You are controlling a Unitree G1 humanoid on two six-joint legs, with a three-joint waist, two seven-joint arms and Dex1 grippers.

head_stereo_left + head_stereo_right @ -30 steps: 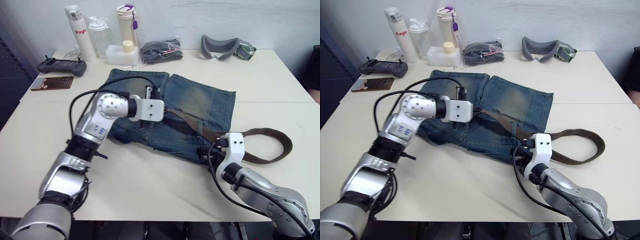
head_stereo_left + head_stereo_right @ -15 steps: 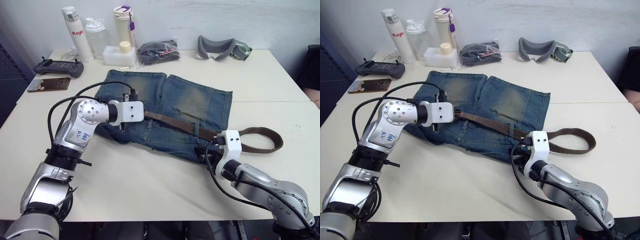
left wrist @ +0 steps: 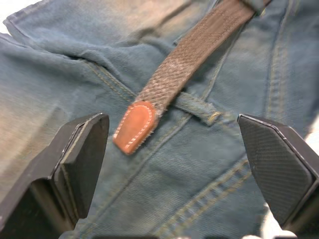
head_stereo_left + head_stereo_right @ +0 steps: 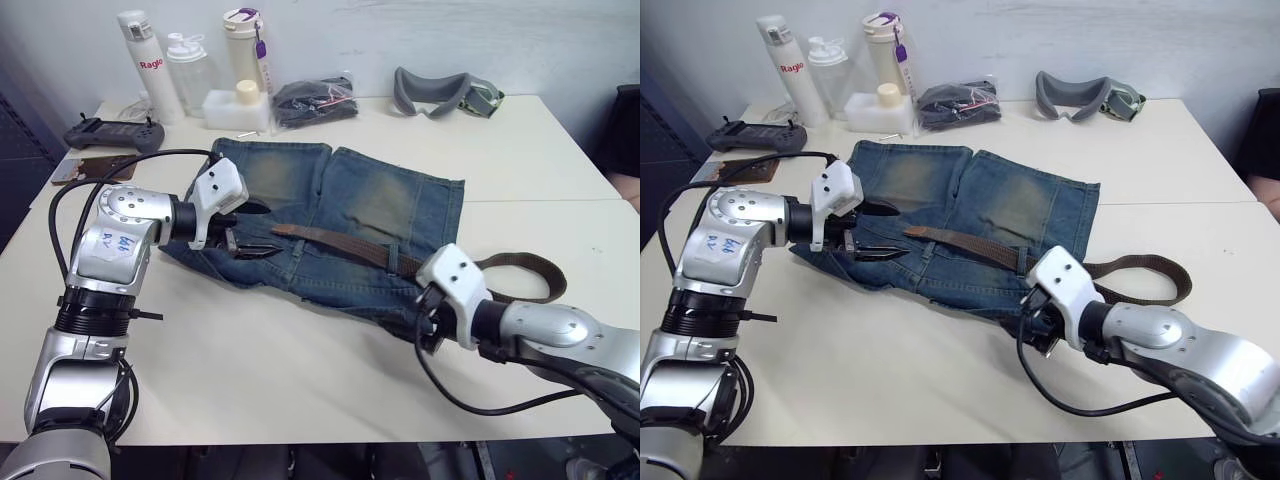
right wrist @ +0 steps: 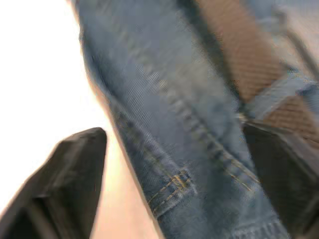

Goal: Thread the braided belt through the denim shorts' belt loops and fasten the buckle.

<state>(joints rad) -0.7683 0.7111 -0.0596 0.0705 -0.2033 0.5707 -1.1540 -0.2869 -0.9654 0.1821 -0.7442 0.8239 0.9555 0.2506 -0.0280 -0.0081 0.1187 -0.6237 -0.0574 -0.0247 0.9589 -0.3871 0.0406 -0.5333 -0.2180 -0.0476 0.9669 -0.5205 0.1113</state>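
Note:
The denim shorts lie flat on the white table. The braided belt runs along their waistband under a belt loop, and its reddish leather tip rests loose on the denim. The belt's other end curves off the shorts to the right. My left gripper is open just left of the tip, touching nothing. At the shorts' near right corner my right gripper is open over the waistband, with the belt and another loop in front of it. The buckle is hidden.
Along the table's back stand bottles, a white box, a black bundle and grey goggles. A black controller and a brown flat case lie at the far left.
Both grippers have opened. The left one let go of the belt tip and drew back to the left, leaving the tip on the shorts. The right arm turned a lot and its gripper rose a little.

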